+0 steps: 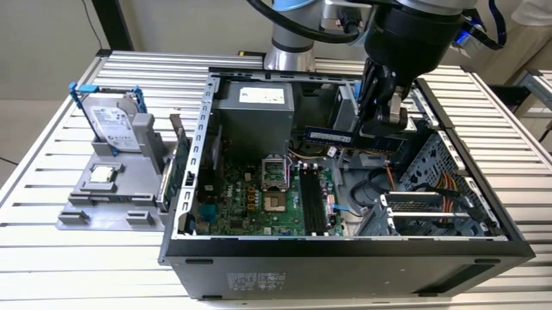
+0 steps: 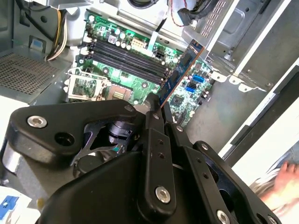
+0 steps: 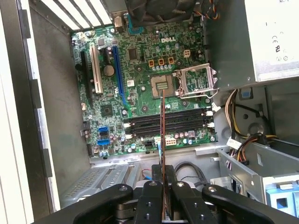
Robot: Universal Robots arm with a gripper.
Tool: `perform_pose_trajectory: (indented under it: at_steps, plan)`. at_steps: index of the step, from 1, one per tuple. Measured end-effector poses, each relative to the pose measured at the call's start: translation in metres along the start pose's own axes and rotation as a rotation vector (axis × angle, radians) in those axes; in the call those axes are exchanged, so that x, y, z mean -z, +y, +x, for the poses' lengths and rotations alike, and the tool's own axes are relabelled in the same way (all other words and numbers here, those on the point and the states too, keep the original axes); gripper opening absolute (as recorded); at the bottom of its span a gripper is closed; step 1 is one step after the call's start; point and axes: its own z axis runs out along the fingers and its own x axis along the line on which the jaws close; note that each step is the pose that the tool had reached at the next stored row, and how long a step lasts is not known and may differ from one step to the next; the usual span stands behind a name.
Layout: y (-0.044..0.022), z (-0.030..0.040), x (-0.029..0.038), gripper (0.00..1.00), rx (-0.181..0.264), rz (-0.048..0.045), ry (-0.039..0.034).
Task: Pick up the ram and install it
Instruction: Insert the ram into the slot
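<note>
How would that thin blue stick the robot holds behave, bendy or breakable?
Probably stiff: the ram juts straight out from the fingers without sagging. Likely light: edge-on in the first wrist view it looks very thin. Perhaps fragile: it seems to be a bare board with its dark chips uncovered.

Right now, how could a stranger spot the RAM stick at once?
Find the open black computer case. Above its green motherboard, the black gripper holds a long, thin blue circuit-board stick. Unlike the silver hard drive outside the case, it is narrow and held in mid-air.
</note>
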Motion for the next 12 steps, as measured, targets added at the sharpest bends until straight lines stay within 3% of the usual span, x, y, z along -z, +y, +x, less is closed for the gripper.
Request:
perform_pose_trajectory:
  at_steps: [12]
  plan:
    - [0.0000,0.0000,0.0000,0.00,0.000,0.0000,0.0000]
